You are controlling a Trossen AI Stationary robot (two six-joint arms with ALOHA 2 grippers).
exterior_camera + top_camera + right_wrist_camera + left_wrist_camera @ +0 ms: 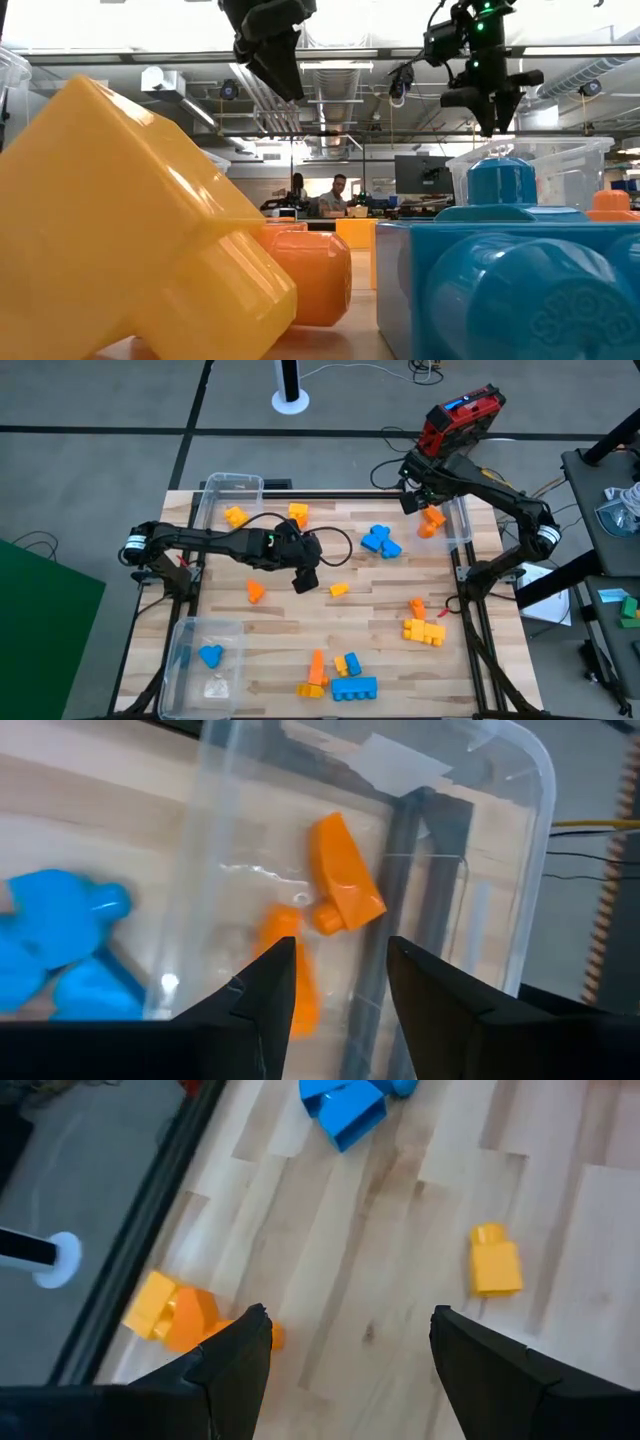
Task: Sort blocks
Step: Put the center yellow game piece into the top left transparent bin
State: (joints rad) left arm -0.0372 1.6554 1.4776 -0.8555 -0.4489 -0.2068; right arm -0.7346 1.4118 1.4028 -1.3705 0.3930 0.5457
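While my left gripper [306, 582] hangs over middle of table [300, 635], fingers spread wide, nothing held. Small yellow block [496, 1262] just beside it, on wood. Blue blocks [381, 540] farther back from it, yellow-orange pair [170, 1311] toward back edge of table. My right gripper [413, 500] over clear bin [520, 840] at table's far right corner, fingers apart, empty. Two orange blocks [342, 877] lie inside bin. More blocks near front edge. Bare wood around left gripper, room to move.
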